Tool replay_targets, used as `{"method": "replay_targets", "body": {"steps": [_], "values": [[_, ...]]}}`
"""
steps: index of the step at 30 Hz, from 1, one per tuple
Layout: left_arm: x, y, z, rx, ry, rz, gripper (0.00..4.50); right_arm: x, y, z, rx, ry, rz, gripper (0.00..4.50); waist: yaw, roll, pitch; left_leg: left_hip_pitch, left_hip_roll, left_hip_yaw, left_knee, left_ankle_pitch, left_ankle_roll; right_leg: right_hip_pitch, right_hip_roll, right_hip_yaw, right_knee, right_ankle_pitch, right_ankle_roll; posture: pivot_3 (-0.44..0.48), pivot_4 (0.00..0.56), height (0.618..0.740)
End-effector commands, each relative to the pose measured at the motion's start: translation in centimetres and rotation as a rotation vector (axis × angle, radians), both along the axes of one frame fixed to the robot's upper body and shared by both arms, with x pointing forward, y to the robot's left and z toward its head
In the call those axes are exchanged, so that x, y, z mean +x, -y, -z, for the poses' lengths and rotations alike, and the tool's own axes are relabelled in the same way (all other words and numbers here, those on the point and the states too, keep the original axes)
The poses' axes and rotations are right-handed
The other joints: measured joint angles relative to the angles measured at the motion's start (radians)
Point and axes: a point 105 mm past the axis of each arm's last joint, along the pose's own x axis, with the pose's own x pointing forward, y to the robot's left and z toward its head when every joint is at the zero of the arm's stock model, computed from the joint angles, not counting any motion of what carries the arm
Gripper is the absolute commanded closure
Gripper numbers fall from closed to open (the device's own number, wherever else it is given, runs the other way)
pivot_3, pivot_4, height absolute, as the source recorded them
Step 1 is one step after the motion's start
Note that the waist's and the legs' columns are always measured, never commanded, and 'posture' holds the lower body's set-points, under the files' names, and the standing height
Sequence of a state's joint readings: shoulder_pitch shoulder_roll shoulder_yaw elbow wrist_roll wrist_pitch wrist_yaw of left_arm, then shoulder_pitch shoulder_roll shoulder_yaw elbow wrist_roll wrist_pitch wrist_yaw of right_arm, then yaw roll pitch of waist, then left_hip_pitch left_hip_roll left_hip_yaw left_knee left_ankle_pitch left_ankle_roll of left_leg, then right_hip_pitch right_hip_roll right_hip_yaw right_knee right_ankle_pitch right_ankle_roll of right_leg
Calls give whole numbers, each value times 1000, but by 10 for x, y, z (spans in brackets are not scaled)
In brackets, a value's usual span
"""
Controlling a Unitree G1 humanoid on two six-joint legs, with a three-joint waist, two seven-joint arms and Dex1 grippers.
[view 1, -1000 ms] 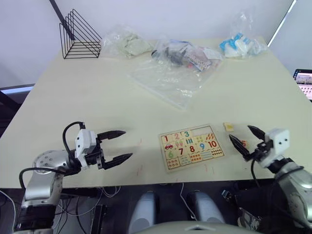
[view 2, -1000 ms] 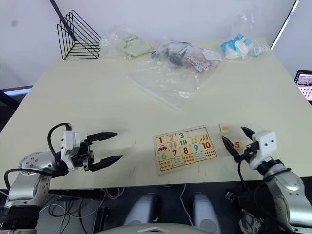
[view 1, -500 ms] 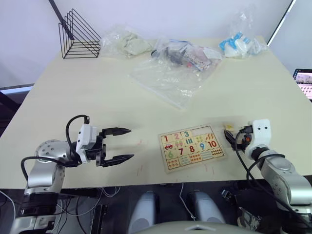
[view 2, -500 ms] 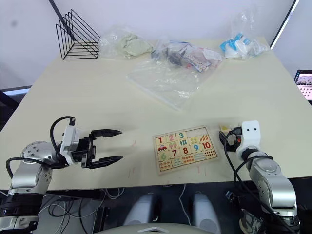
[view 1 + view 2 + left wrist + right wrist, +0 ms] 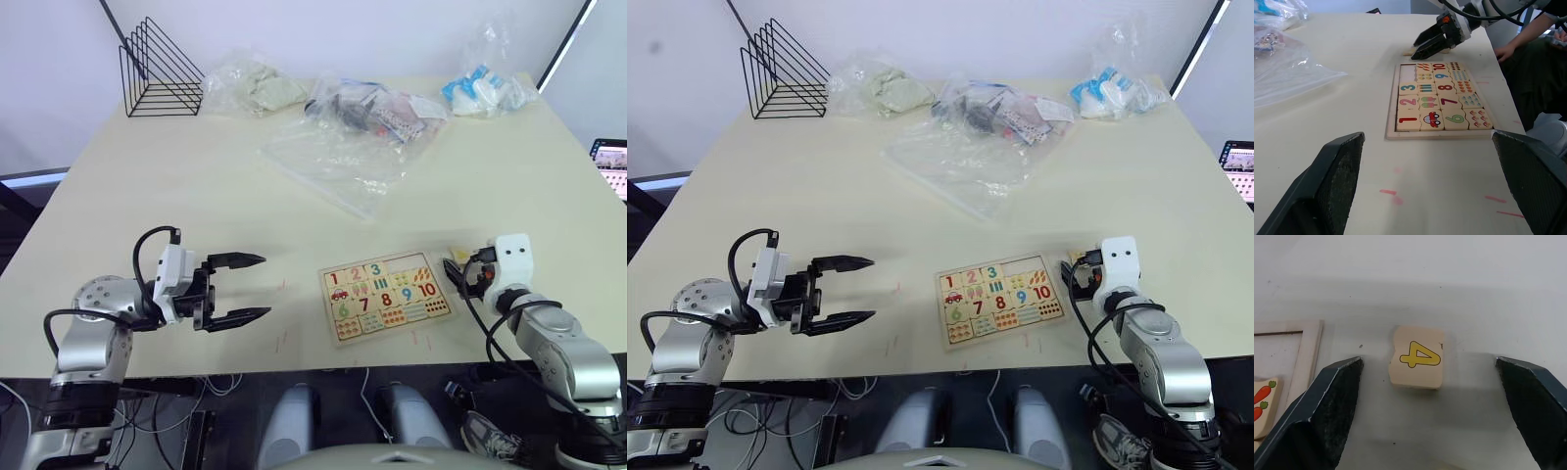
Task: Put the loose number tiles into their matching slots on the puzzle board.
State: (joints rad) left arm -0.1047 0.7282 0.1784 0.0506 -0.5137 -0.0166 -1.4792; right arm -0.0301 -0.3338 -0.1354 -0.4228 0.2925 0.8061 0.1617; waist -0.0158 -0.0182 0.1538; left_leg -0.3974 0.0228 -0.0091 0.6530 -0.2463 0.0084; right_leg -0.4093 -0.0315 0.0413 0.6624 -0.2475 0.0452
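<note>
Tile [image 5: 1416, 363] of pale wood, printed with a yellow 4, lies flat on the counter [image 5: 196, 186] just beside the puzzle board [image 5: 385, 294], between the spread fingers of the right tool [image 5: 1431, 44]. Left tool [image 5: 247, 289] hangs released, well apart from the board

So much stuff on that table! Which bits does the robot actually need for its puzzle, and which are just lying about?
Needed for the puzzle:
- puzzle board
- yellow 4 tile, lying on the table between the fingers of the open right pincer

Just lying about:
- black wire rack
- clear plastic bags at the far side
- left pincer, open over bare table
</note>
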Motion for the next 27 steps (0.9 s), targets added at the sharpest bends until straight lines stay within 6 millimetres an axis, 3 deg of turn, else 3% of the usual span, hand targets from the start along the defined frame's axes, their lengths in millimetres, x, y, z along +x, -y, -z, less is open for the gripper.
{"method": "replay_targets", "body": {"steps": [1,4,16,19,27], "values": [[-1,4,-7,-7,29,20,0,-1,2,-4,-8,11,20,1205,0,0,0,0,0,0,0,0,0,0,0,0,0,0,0,0,150,740],[-2,4,-6,-8,26,21,0,-3,-1,-2,2,3,30,2703,0,0,0,0,0,0,0,0,0,0,0,0,0,0,0,0,150,740],[-3,3,-4,-6,17,27,0,-6,-2,3,28,-15,56,2703,0,-1,0,0,0,0,0,0,0,0,0,0,0,0,0,0,150,740],[-3,2,-5,-5,18,27,0,-5,-2,1,8,-2,44,3536,0,-1,0,0,0,0,0,0,0,0,0,0,0,0,0,0,150,740],[-3,-1,-5,0,24,30,0,-3,-4,-12,-30,43,-50,3613,0,0,0,0,0,0,0,0,0,0,0,0,0,0,0,0,150,740]]}}
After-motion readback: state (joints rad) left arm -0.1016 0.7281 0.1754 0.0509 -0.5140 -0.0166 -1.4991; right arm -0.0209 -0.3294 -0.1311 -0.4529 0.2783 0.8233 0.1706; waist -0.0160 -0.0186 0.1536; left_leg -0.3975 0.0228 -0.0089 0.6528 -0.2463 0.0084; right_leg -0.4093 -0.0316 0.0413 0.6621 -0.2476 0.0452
